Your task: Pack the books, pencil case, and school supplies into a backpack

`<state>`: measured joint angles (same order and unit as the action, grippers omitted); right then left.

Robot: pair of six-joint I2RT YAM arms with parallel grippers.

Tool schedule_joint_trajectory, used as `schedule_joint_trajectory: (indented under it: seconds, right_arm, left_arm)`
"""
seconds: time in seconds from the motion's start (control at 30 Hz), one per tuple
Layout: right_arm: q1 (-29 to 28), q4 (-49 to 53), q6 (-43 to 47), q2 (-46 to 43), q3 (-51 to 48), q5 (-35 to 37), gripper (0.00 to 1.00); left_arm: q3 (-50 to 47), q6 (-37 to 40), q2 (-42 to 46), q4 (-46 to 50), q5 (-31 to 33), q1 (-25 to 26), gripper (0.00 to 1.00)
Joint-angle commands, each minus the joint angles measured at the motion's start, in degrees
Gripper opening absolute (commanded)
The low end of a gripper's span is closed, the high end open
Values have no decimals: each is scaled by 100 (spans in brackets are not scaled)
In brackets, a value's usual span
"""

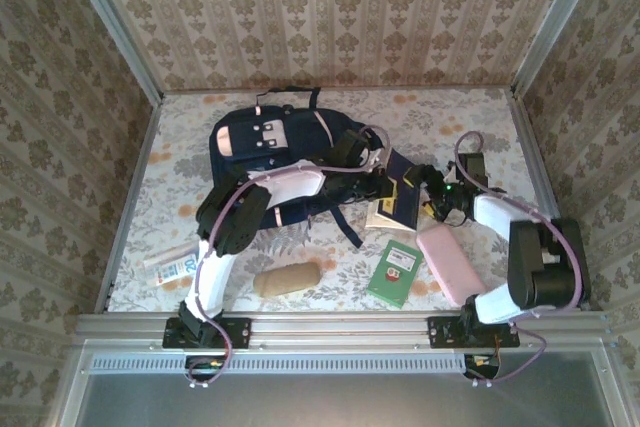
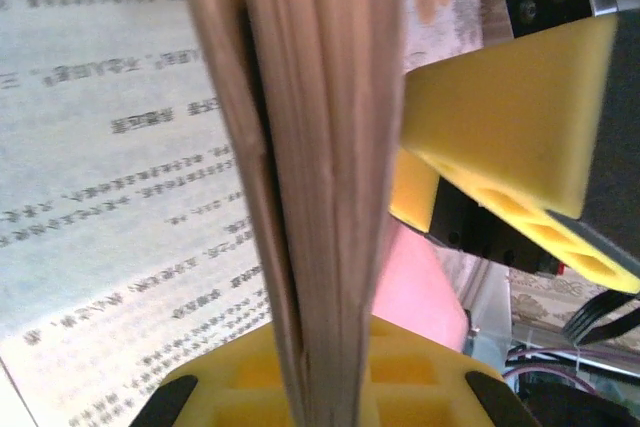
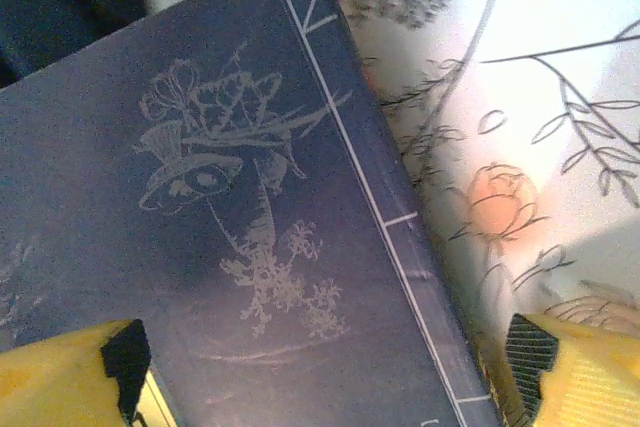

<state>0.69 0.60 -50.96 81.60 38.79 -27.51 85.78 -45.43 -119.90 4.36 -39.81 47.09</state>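
- left gripper (image 2: 335, 372) pinches book (image 2: 320, 147) by its page edge, centre frame
- right gripper (image 3: 320, 367) spread wide over navy cover (image 3: 230, 227)
- backpack (image 1: 270, 137) upper centre

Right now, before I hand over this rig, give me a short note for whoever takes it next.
Left gripper: shut on the page edges of a book.
Right gripper: open, hovering over the cover of the navy book.
Backpack lies at the far side of the table; green book, pink pencil case, tan pouch and blue-and-white packet lie loose in front.
Done: nothing visibly packed. Left: pack every item.
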Motion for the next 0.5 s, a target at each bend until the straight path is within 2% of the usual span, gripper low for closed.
schedule_joint_trajectory:
  seconds: [0.0, 0.13, 0.3, 0.47]
  right_arm:
    - [-25, 90, 142, -900, 100, 284, 98]
    - [-25, -10, 82, -1607, 128, 33, 100]
    - [-77, -1286, -763, -1909, 62, -1232, 100]
    - [-600, -2621, -1412, -2186, 41, -1670, 100]
  left_arm:
    - [15, 592, 941, 94, 94, -134, 0]
    - [-72, 946, 1596, 282, 161, -152, 0]
    - [-395, 1086, 2497, 226, 195, -151, 0]
    - [-527, 1113, 2979, 222, 16, -132, 0]
